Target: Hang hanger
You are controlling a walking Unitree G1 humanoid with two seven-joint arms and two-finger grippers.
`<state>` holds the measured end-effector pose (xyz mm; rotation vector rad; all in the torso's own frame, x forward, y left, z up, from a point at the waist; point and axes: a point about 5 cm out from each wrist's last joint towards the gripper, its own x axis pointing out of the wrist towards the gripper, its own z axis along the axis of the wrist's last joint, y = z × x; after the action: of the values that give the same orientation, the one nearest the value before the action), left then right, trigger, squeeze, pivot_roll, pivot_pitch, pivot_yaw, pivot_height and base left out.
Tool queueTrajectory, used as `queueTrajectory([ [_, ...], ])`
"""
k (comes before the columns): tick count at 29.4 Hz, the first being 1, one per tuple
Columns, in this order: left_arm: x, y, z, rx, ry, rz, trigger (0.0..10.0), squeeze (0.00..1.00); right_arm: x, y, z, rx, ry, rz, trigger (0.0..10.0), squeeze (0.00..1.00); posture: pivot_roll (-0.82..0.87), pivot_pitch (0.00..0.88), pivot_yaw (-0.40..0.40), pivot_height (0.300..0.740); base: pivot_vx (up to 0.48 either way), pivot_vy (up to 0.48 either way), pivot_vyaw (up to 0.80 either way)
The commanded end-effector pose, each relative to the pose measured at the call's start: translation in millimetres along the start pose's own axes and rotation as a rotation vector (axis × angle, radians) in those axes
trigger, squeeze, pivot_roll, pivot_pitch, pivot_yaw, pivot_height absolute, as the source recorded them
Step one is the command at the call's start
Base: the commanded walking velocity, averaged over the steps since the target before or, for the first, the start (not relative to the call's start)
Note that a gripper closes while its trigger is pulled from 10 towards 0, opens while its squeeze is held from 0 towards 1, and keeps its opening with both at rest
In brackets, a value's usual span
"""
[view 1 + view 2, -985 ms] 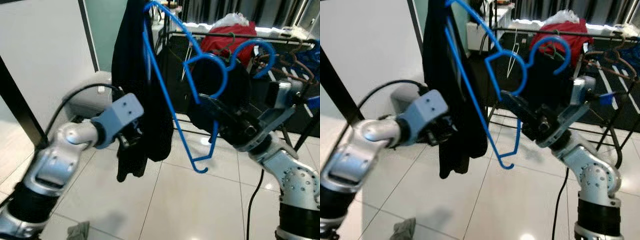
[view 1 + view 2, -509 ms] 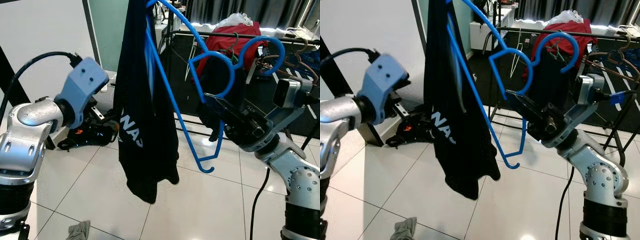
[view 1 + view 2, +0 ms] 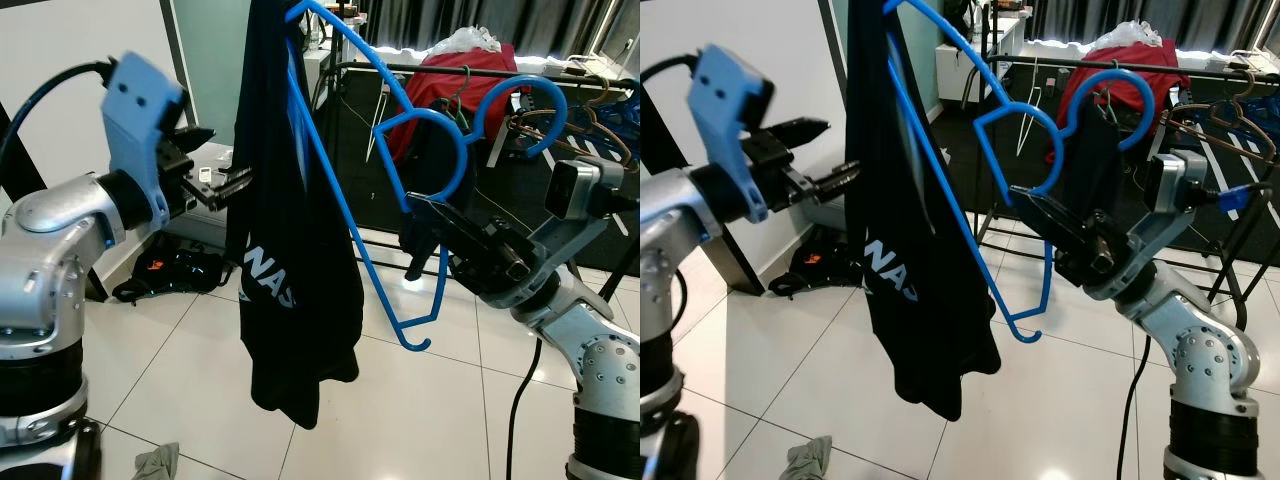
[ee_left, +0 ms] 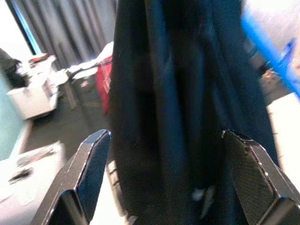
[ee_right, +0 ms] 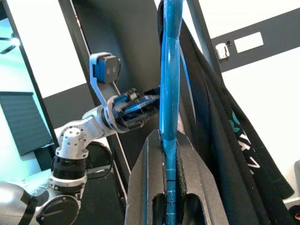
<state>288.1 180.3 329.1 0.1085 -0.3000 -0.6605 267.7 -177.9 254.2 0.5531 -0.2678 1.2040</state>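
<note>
hanger (image 3: 345, 215): blue, held high at centre, looks light, stiff, slick; grip near hook | shirt (image 3: 290, 260): black, limp, drapes left side, may slide | right gripper (image 3: 425, 222): clamped on hanger | left gripper (image 3: 215, 165): fingers apart, empty, beside shirt | rack (image 3: 440, 70): far right

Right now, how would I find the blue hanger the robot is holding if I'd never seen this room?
Look at the middle of the room, in front of the black clothes rack with the red garment thrown over it. The right gripper holds a big blue hanger up high, fingers shut on it. A black shirt drapes from it, and the rack's own hangers are of several colours and thinner.
</note>
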Motion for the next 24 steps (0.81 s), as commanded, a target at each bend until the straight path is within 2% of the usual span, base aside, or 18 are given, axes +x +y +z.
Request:
queueTrajectory([
  [1,-2.3,0.0,4,-0.034,-0.038,-0.015,10.0,0.0,2.3,6.8,4,-0.026,-0.013,0.045,10.0,0.0,0.02,0.0,0.001,0.74,0.0,0.0,0.0],
  [7,-4.6,3.4,8,-0.102,-0.111,-0.025,10.0,0.0,3.3,9.4,4,-0.024,-0.006,0.063,10.0,0.0,0.01,0.0,-0.001,0.74,0.0,0.0,0.0],
  [16,0.4,8.0,1,-0.183,-0.119,0.032,10.0,0.0,6.5,16.9,5,-0.021,0.002,0.107,10.0,0.0,0.01,0.0,0.001,0.74,0.0,0.0,0.0],
  [23,4.0,2.3,-5,-0.195,-0.102,0.012,10.0,0.0,6.9,18.7,6,-0.023,0.0,0.116,10.0,0.0,0.01,0.0,0.005,0.74,0.0,0.0,0.0],
  [24,4.4,1.1,-5,-0.2,-0.107,0.004,4.2,0.0,6.9,19.1,6,-0.023,0.0,0.117,10.0,0.0,0.01,0.0,0.006,0.74,0.0,0.0,0.0],
])
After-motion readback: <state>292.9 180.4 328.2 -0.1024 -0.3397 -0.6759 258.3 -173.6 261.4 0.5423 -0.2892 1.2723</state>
